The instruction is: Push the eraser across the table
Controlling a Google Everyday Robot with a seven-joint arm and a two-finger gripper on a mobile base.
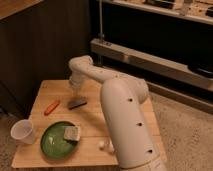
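The eraser (77, 104) is a small flat dark block lying near the middle of the light wooden table (115, 95). My white arm reaches over the table from the front right. My gripper (75, 92) points down just behind the eraser, close above its far edge. An orange carrot-like thing (52, 106) lies to the eraser's left.
A green plate (54, 142) holds a pale square sponge-like block (72, 133) at the table's front. A white cup (24, 132) stands at the front left corner. A small white object (103, 145) lies by the arm's base. Dark wood panels and metal shelving stand behind.
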